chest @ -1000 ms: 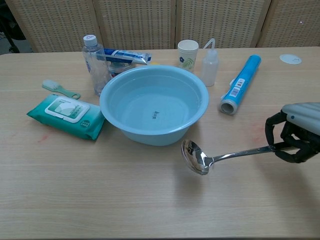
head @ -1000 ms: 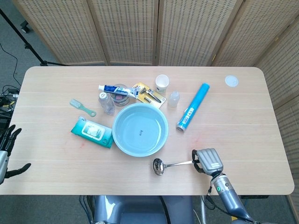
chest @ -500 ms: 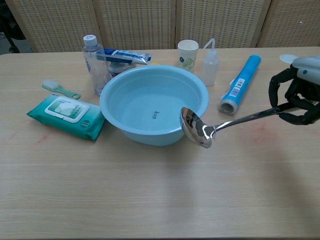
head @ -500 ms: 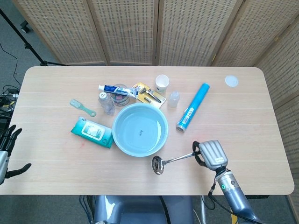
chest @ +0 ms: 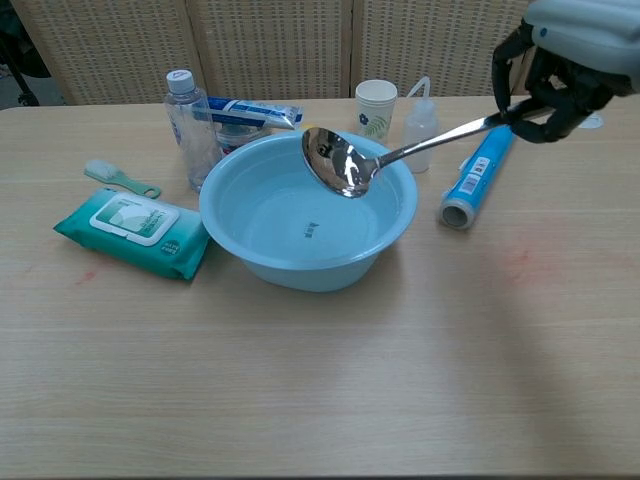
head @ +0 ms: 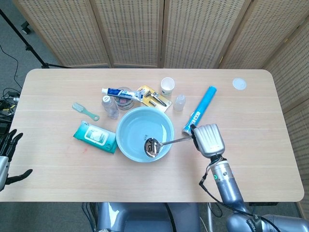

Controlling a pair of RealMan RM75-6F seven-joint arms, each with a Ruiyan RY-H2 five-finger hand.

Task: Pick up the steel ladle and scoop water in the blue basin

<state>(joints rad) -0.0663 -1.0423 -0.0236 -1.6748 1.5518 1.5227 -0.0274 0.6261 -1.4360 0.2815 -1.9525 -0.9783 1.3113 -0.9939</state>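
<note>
Ladle [head: 159, 143] first, from the head view: the right hand [head: 208, 139] grips the end of its handle, and the bowl hangs over the right part of the basin [head: 126, 126]. Half a second ago the bowl was outside the rim, near the table edge; a second ago it lay on the table [head: 58, 169]. So the pick-up is done and the carry has brought the bowl over the water. The left hand [head: 7, 157] sits at the far left edge, off the table, fingers spread and holding nothing, as it was before.

Chest view: the right hand [chest: 560, 70] is high at the upper right, fingers clenched round the handle. The ladle [chest: 340, 160] slopes down to the left, and its bowl appears to sit above the basin [chest: 240, 250] rim level, clear of the water. It has risen and swung left since the earlier frames, when it hung in front of the basin wall. The bottle [chest: 188, 115], cup [chest: 376, 108] and blue roll [chest: 482, 168] have not moved.

My judgement: what remains is lowering and tilting the bowl into the water to scoop.
</note>
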